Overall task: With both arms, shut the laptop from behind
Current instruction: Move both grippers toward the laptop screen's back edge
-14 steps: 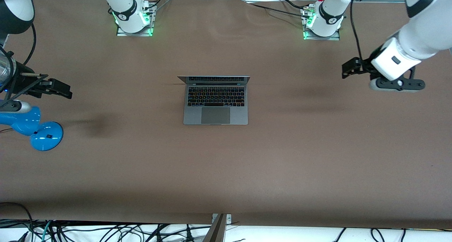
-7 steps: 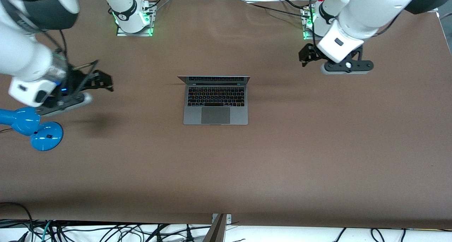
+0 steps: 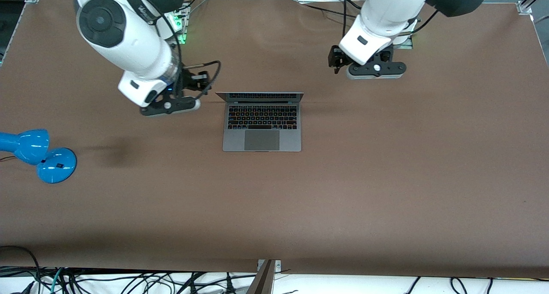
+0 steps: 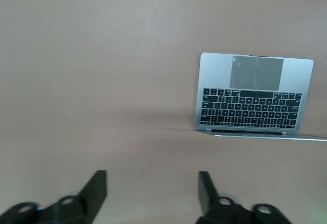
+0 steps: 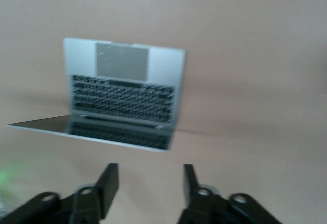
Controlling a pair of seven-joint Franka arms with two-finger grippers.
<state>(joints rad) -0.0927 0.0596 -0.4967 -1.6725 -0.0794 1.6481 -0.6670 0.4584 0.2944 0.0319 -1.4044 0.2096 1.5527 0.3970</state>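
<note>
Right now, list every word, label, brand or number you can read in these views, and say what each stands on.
No text can be read with certainty in any view.
Right arm's white link: black lettering, too blurred to read.
The laptop: lit keycaps, legends too small to read.
Blue lamp: small dark mark on its base, unreadable.
Brown table: no writing.

Open laptop (image 3: pixel 261 121) mid-table (image 3: pixel 386 191). Right gripper (image 3: pixel 198 80) up beside its lid, toward the right arm's end. Left gripper (image 3: pixel 336 59) over the table toward the left arm's end, probably well apart. Lamp (image 3: pixel 38 154) near the right arm's edge, nearer the camera.
</note>
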